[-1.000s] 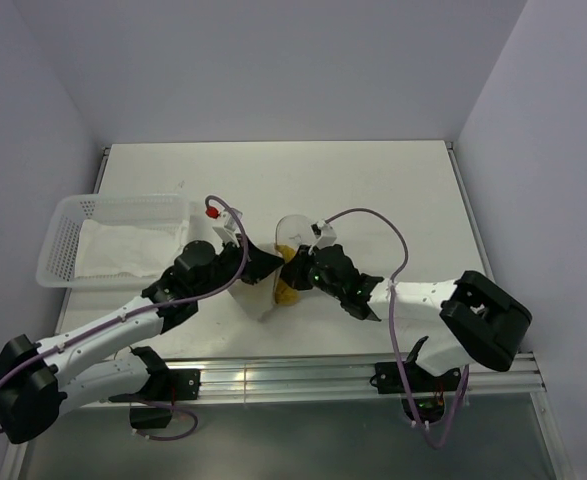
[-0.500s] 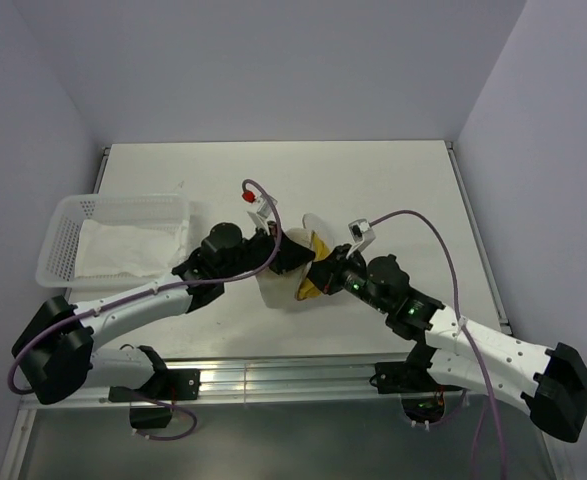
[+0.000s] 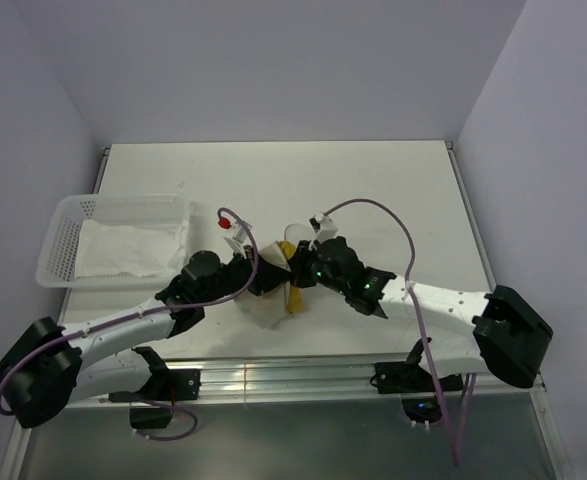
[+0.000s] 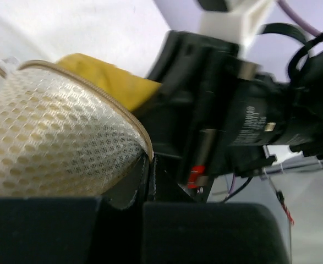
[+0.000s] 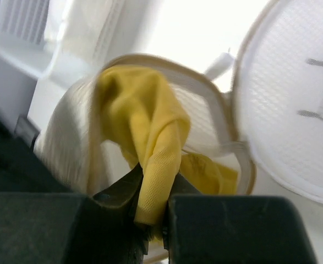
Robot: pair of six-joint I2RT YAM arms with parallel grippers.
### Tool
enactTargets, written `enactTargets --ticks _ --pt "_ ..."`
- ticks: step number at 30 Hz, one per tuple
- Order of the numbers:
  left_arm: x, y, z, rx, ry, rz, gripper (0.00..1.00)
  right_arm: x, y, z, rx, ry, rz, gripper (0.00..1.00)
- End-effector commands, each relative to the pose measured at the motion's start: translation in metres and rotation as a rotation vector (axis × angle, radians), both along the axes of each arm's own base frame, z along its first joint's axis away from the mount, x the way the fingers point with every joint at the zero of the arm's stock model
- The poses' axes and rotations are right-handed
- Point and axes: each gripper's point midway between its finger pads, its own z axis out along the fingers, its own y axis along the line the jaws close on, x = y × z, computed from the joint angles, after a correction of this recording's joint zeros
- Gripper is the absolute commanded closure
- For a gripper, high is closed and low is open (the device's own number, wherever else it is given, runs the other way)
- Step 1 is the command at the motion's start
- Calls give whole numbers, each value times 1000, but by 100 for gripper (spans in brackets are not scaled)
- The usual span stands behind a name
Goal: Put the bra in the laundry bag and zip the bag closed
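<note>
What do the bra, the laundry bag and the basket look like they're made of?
Bra: soft matte yellow knit fabric; it folds and drapes.
Laundry bag: white honeycomb mesh, probably synthetic, with a tan zipper rim.
Basket: likely rigid white plastic, with perforated walls.

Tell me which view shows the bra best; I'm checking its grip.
Right wrist: the bra is large, pinched in the right gripper at the laundry bag. Left wrist shows a yellow edge; top external, a sliver.
</note>
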Motion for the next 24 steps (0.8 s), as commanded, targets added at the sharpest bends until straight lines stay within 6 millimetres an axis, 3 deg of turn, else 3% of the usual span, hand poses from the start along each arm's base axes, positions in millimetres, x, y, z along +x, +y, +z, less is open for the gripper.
enactTargets --ticks 1,2,6,11,15,19,22,23,24 --pt "4 9 33 -63 -98 49 100 23 31 28 45 -27 -65 100" --pt "8 17 39 -73 -116 94 100 25 34 23 35 -10 -72 100" --pt "12 40 28 -52 -110 191 100 34 52 4 -2 44 -81 100" --pt "19 67 10 -3 -98 291 98 18 67 1 -4 46 -44 100" --pt "24 76 6 -14 -84 333 91 3 80 -9 -32 63 9 100" --pt "20 79 1 -43 -50 345 84 6 91 -7 -53 52 28 100" --pt "16 84 -4 -78 -12 363 85 11 104 -11 -72 54 36 94" --pt "13 86 -2 -96 -13 362 85 11 107 -23 -91 73 38 92" --pt "11 87 -3 -104 -3 363 85 10 112 -23 -80 87 51 83"
